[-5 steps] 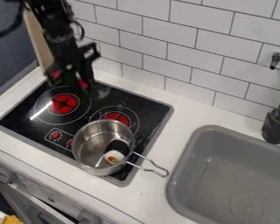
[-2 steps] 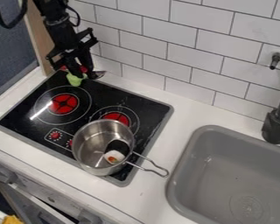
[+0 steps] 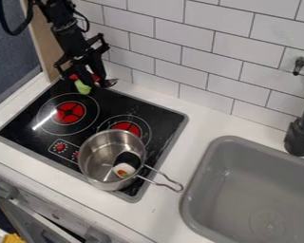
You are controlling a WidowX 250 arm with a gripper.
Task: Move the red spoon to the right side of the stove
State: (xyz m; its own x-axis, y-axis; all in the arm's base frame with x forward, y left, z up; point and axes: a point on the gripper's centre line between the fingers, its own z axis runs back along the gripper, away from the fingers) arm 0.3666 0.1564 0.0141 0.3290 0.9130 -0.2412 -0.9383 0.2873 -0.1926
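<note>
And the black 2-finger gripper [image 3: 95, 82] swings back towards the white tiled wall [image 3: 208, 73], the red spoon with a shiny metal bowl [image 3: 96, 77] travelling with it! Since the last glimpse there's a small drift right, spoon and gripper together, so the fingers look clenched on the red part. The spoon sits at the far left corner of the black glass stove [image 3: 156, 105], its bowl pointing wallward. A pale green object [image 3: 83, 88] shows clearly just below the fingers; touching or not, I can't tell. The grab looks done, the delivery isn't: next should come a carry right, clear of the silver metal pot [image 3: 89, 161], then a release.
</note>
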